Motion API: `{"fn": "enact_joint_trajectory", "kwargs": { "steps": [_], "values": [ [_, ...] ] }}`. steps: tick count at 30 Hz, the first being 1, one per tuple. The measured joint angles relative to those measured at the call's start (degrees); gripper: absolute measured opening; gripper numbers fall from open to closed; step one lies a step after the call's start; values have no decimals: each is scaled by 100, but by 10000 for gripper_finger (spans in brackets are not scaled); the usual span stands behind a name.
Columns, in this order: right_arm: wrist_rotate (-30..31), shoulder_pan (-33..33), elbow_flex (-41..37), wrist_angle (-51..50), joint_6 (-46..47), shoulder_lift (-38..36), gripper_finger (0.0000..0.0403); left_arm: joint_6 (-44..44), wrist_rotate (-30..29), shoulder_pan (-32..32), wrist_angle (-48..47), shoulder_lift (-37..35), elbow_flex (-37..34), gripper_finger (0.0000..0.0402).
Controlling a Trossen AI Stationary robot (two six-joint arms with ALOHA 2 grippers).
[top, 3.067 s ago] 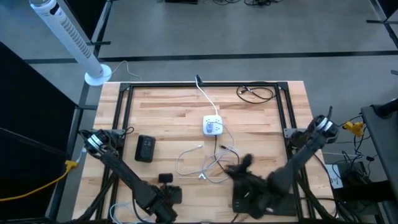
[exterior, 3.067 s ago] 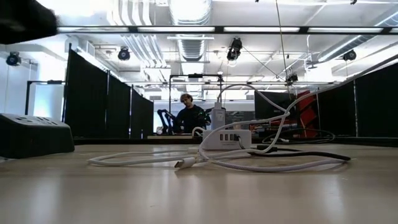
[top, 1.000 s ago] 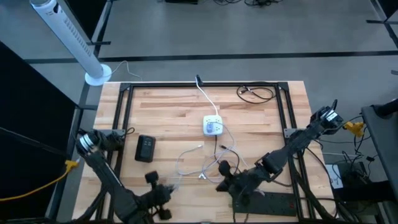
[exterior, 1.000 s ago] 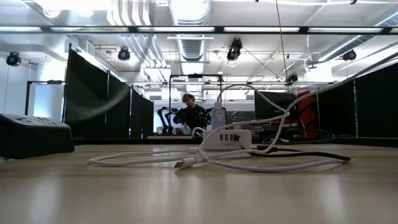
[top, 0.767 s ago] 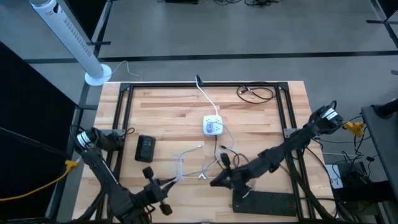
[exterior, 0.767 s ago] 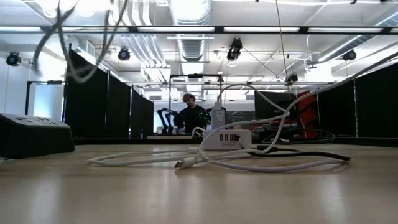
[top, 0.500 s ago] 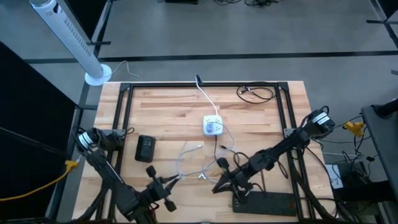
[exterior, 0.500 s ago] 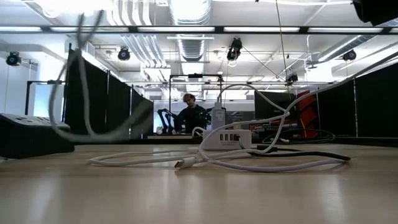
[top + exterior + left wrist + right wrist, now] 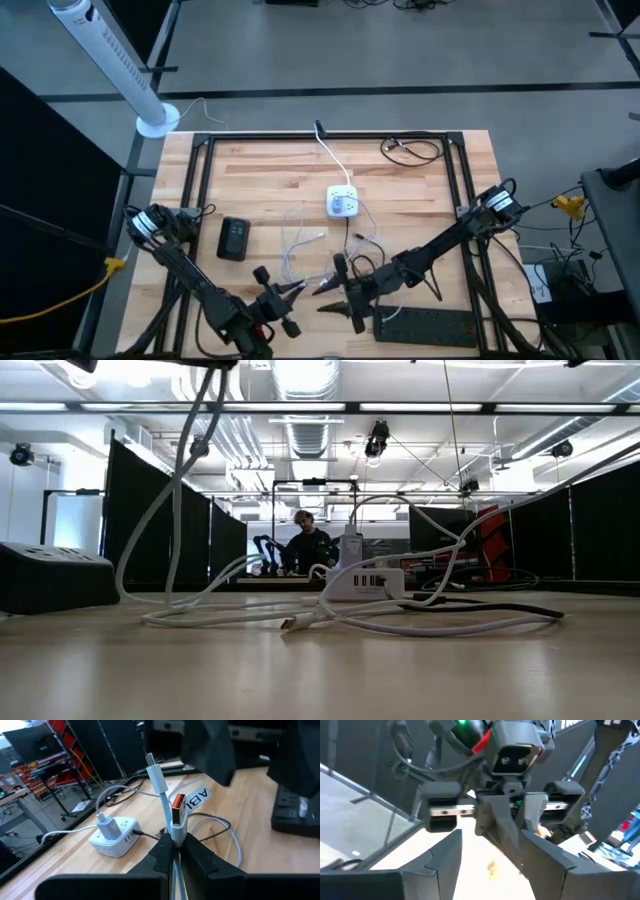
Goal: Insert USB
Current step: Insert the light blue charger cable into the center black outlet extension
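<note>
Wooden slatted table (image 9: 270, 190): white USB cable (image 9: 165, 805) is pinched by left gripper (image 9: 175, 845); right gripper (image 9: 335, 290), spread, should be aligned squarely.

Left arm folded along the near left edge, left gripper (image 9: 291, 291) high over the near middle, fingers (image 9: 165, 851) pinched together and aimed at the other arm. Right arm stretched in from the right edge, right gripper (image 9: 332, 289) just beside the left one, facing it, fingers (image 9: 445, 852) spread wide apart.
</note>
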Motion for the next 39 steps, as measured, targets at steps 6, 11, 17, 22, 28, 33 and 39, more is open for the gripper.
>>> {"fn": "enact_joint_trajectory", "kwargs": {
  "steps": [6,11,17,22,28,33,39],
  "values": [
    [366,-3,146,-292,-32,123,164,621,259,73,586,1,-32,12],
    [748,27,154,-302,-186,121,147,897,356,96,731,-1,-34,12],
    [771,71,173,-325,-306,120,152,928,487,107,741,-4,-34,12],
    [782,79,176,-295,-337,118,175,936,592,113,745,-6,-78,12],
    [1008,83,187,-249,-464,97,186,872,917,166,803,-8,-199,11],
    [1303,73,187,-356,-374,88,183,1164,1026,183,1317,-8,-341,11],
    [684,2,187,-661,9,90,183,1789,1043,213,1992,-8,-406,11]
  ]
}}
